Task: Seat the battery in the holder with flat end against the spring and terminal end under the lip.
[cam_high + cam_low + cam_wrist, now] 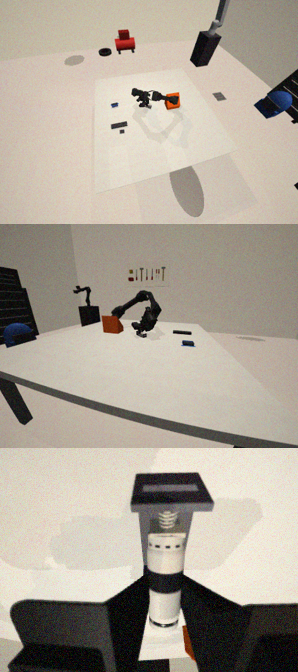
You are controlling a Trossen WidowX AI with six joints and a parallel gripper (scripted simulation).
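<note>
The battery [165, 560], white with a black middle band, lies lengthwise between the fingers in the wrist view. My gripper [164, 580] [139, 331] is shut on it around the band. The holder [150, 501] [142, 335] [148, 107] is on the table, a grey channel with a dark raised end wall. Its coiled spring [168, 519] shows between that wall and the battery's far end, which is at or very near the spring's pale end plate. The battery's near end is over a pale area. Fingers and battery hide the holder's other end and lip; seating depth cannot be told.
An orange block [172, 105] [111, 324] stands under the arm's base; its edge [188, 644] shows in the wrist view. A blue and black item [114, 104] [188, 343], a dark bar [119, 125] [182, 332] and a small dark square [122, 131] lie apart.
</note>
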